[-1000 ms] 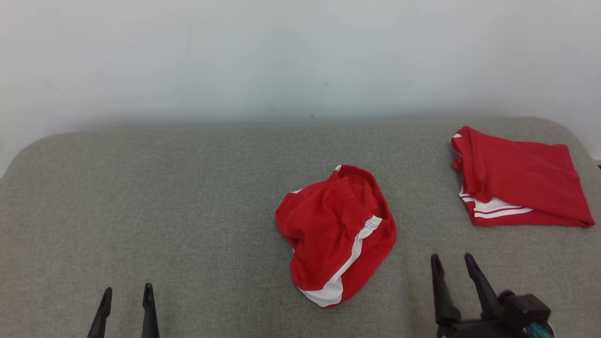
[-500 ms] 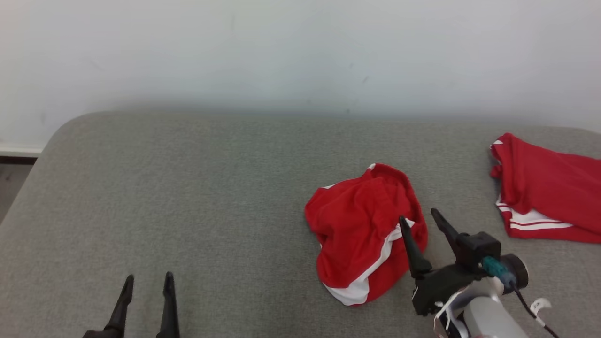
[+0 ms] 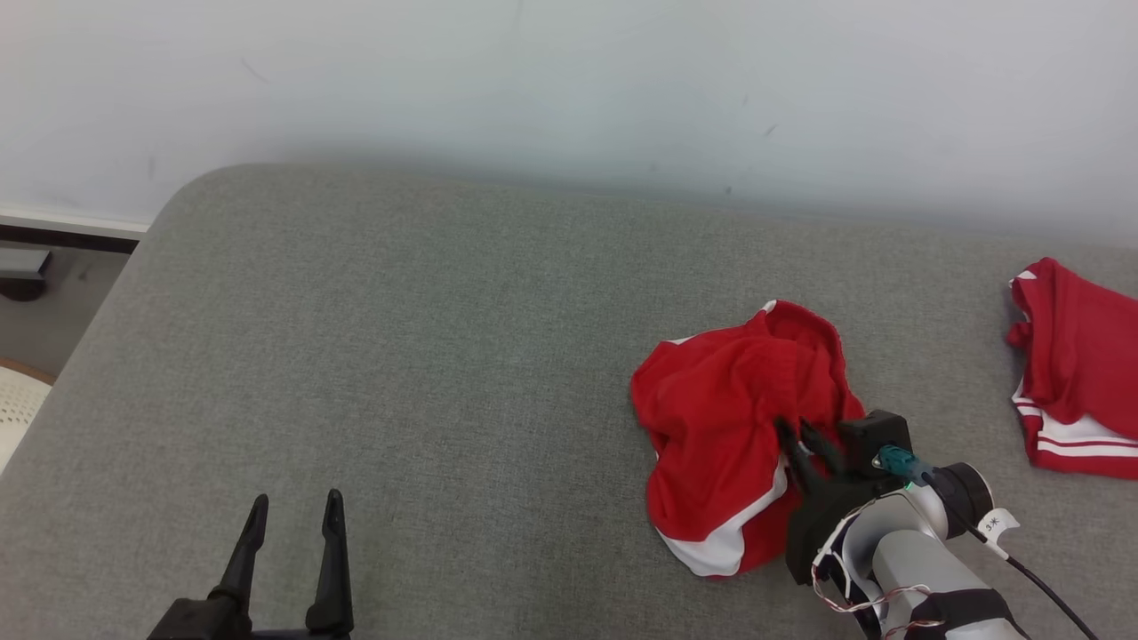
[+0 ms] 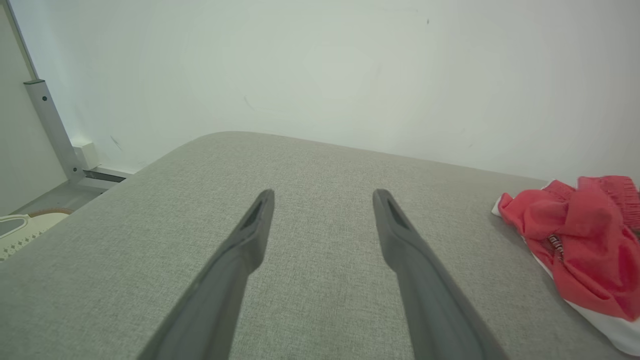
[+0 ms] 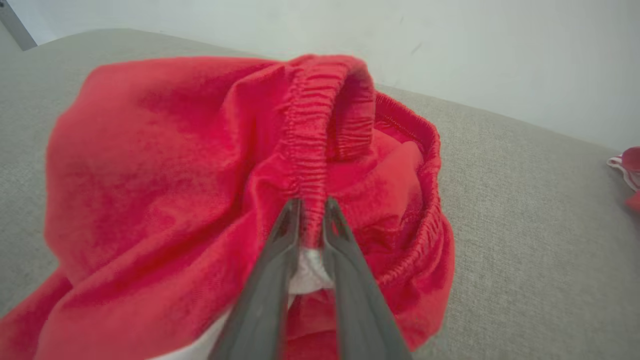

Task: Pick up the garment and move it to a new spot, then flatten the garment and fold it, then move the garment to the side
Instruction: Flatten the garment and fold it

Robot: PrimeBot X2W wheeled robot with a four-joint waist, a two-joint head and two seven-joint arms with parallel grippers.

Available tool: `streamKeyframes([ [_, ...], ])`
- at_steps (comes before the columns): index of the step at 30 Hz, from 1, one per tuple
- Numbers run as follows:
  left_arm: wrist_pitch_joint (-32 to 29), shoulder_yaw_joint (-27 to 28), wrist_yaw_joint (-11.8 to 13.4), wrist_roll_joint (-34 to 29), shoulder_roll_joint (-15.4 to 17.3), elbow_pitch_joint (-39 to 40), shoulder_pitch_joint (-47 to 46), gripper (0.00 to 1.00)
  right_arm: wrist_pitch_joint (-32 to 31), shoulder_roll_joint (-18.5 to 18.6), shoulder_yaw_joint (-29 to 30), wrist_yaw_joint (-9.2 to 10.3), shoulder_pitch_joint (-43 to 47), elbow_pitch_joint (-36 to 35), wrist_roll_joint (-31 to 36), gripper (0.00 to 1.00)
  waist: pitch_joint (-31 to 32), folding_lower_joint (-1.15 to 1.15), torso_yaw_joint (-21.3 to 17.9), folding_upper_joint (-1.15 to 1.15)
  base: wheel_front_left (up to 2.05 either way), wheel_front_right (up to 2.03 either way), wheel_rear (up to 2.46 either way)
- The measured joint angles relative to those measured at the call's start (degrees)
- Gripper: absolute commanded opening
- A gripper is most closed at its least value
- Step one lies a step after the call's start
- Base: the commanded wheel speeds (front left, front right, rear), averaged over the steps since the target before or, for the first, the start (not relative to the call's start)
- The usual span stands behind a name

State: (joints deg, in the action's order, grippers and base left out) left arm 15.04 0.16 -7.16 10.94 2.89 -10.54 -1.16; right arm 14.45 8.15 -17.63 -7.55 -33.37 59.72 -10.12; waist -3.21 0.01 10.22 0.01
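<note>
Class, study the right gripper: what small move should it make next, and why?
Probably lift slightly: the right gripper pinches a waistband fold of the garment, which lies crumpled on the cushion and must go to a new spot.

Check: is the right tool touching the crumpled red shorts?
Touching. Right wrist view: the right tool pinches a waistband fold of the crumpled red shorts between its fingers.

My right gripper (image 3: 796, 433) has two long, dark, tapering fingers (image 5: 260, 305) on a black block. Behind it, my forearm (image 3: 898, 556) is pale silver, with a teal plug (image 3: 896, 460), a black cable (image 3: 1049, 582), a small white tag (image 3: 994, 523) and thin red-and-white wires (image 3: 845, 597). My left gripper (image 3: 296, 500) is all black too.
</note>
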Motion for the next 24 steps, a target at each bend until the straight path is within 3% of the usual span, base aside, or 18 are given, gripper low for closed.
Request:
streamKeyframes([
  [6,0.0,0.5,-0.2,0.1,0.0,-0.2,0.9,1.0,0.5,0.3,-1.2,0.0,-0.1,-0.6,-2.7,0.0,0.8,0.0,-1.2,0.0,0.0,0.0,0.0],
  [16,0.0,1.4,-0.2,0.2,0.0,-0.3,2.3,1.0,0.7,2.6,-0.9,0.0,11.4,-20.3,-13.0,0.0,2.8,-0.01,-5.5,-0.01,0.0,0.0,0.0],
  [24,0.0,0.8,-0.3,0.2,0.0,-0.2,2.4,1.0,-1.4,5.8,-0.7,0.0,25.7,-37.9,-19.1,0.0,3.7,-0.01,-8.7,0.0,0.0,0.0,0.0],
])
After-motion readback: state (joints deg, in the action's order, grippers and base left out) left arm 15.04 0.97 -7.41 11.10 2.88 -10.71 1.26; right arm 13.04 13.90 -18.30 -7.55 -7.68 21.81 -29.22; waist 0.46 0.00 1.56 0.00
